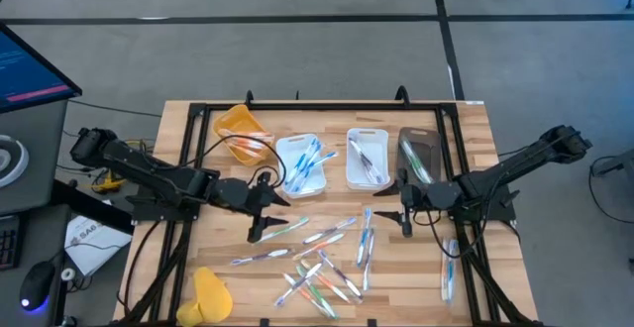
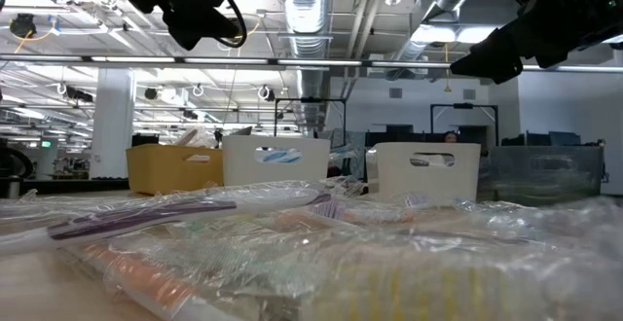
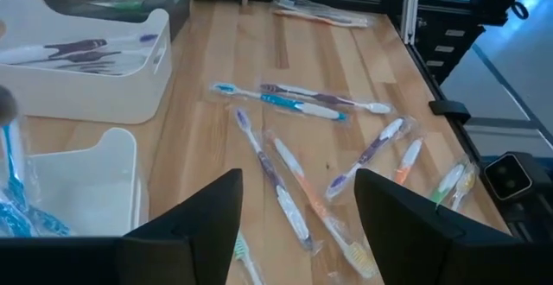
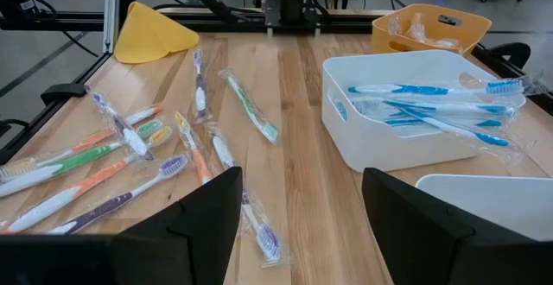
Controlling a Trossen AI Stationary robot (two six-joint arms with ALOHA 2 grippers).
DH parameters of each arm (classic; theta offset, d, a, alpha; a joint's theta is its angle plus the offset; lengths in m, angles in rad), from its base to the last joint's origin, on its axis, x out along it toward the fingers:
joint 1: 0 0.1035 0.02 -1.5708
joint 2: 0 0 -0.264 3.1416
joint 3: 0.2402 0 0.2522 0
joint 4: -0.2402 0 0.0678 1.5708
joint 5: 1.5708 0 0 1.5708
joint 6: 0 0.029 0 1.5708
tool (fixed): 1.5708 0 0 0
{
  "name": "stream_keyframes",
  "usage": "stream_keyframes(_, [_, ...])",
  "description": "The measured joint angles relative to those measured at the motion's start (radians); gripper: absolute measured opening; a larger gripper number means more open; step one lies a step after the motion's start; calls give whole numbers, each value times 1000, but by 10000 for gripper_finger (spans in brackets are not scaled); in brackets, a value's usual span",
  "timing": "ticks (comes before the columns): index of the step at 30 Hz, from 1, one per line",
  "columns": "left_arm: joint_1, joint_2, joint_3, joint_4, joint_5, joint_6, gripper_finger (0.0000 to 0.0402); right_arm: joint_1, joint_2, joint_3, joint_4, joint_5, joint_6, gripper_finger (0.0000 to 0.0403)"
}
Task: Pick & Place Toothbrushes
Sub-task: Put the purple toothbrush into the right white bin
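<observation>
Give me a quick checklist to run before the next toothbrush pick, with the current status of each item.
1. Left gripper empty and open: ok, fingers apart, nothing between them.
2. Right gripper empty and open: ok, above the table near the grey tray.
3. Loose toothbrushes within reach: ok, scattered on the wood between the two arms.
4. Targets lying apart: not ok, several wrapped brushes overlap in the pile.
5. Blue-brush tray has room: ok, only a few blue brushes inside.
6. Yellow tray contents: cannot tell exactly.
</observation>
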Motion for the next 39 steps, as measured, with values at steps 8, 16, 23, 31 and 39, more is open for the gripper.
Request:
stream_keyframes(8, [0,-1,0,14,0,-4,218,0,0,0,10,0,15,234])
stream_keyframes(16, [-61,-1,0,119,-1,57,212,0,0,0,31,0,27,234])
stream_keyframes(23, [-159,2,0,225,-17,79,190,0,0,0,36,0,45,234])
stream_keyframes(31, [-273,74,1,483,-36,259,195,0,0,0,59,0,46,234])
stream_keyframes(39, [-277,143,39,484,-85,263,200,1,0,0,81,-1,62,234])
